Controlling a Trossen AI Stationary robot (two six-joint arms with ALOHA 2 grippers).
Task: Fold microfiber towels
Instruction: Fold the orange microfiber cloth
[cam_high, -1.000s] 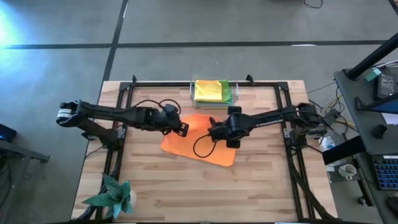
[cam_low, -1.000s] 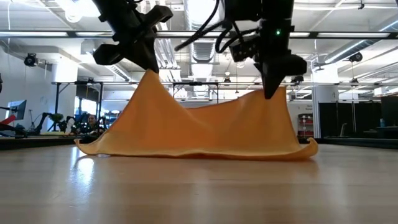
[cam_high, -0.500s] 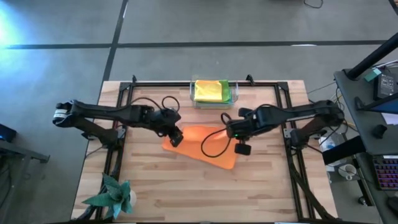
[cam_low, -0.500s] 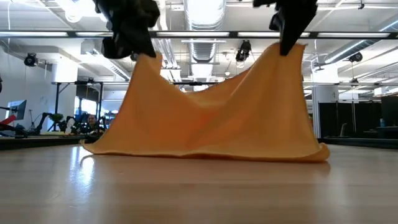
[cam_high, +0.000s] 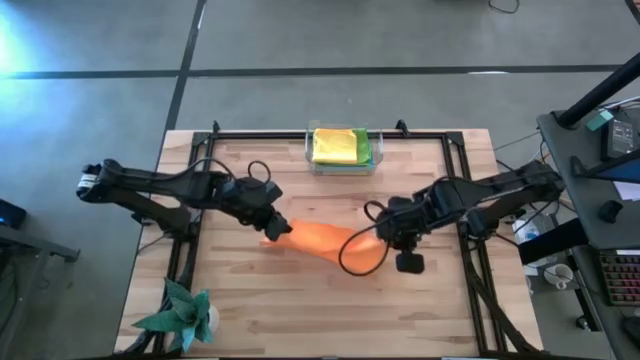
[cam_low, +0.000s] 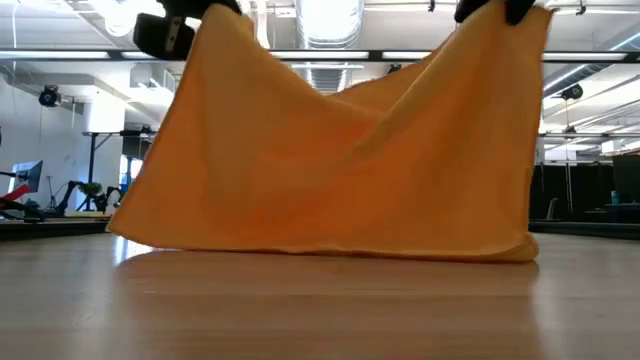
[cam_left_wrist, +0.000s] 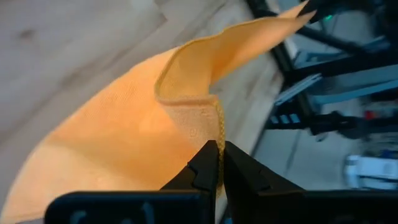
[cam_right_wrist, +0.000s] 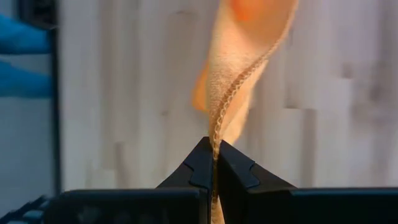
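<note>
An orange microfiber towel (cam_low: 330, 170) hangs like a curtain between my two grippers, its upper edge sagging a little in the middle. My left gripper (cam_high: 276, 229) is shut on its upper left corner and my right gripper (cam_high: 384, 240) on its upper right corner. Both sit at the very top of the low view. In a clear bin at the far edge, a folded yellow towel (cam_high: 336, 146) lies on a green one (cam_high: 364, 150). My left gripper (cam_left_wrist: 220, 144) pinches the towel's stitched hem at a corner (cam_left_wrist: 217, 124) between its two fingers, slanting down from the table's left. The cloth hangs below it. The towel's lower edge (cam_low: 320, 248) lies on the table. My right gripper (cam_right_wrist: 213, 142) pinches the stitched hem (cam_right_wrist: 216, 127) at the towel's other upper corner between its two fingers, pointing steeply down. The hem curves out from the fingertips. The cloth hangs below, its lower right corner (cam_low: 522, 250) on the table.
A teal spiky ornament (cam_high: 185, 315) lies at the table's near left corner. The clear bin (cam_high: 308, 158) stands at the middle of the far edge. Black frame rails (cam_high: 190, 190) run along the table's sides. Bare wood lies in front of the towel.
Both grippers have risen and drawn apart, the right one toward the table's right and near edges and the left one a little toward the near left. The towel's held edge has gone up with them and spread wider. Its lower edge has stayed on the table.
</note>
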